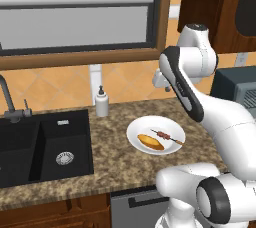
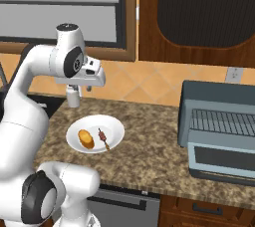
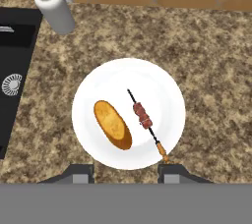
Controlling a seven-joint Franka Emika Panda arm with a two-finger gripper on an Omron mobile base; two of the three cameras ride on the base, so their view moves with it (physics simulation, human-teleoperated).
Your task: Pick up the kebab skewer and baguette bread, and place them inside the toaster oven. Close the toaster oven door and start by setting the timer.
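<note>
While hanging high over the counter (image 2: 144, 156), aims straight down at the plate (image 3: 162, 85), so that both foods sit framed between the fingertips (image 3: 82, 173). Gripper (image 3: 127, 174) holds nothing; jaws stand apart, wide enough to frame most of the plate in the hand view, though how far open overall cannot be told. Hand well clear of the food, apparently to line up before descending.

On the plate: baguette (image 3: 112, 124) to the left, skewer (image 3: 146, 121) to the right, lying side by side, apart, not touching. Meat chunks near the middle of the stick, tan end reaching the plate's near rim.

Oven (image 2: 221, 126) well to the right on the same counter, door (image 2: 224, 159) dropped open, wire rack exposed and ready to take the food. Probably left open so that loading needs no extra step.

Soap bottle (image 1: 102, 102) at the back wall, sink (image 1: 45, 147) to the left, both away from the likely path.

Judged stage: pre-grasp, nothing yet moved. Skewer is thin and flat on the plate, so likely the trickier pick.
</note>
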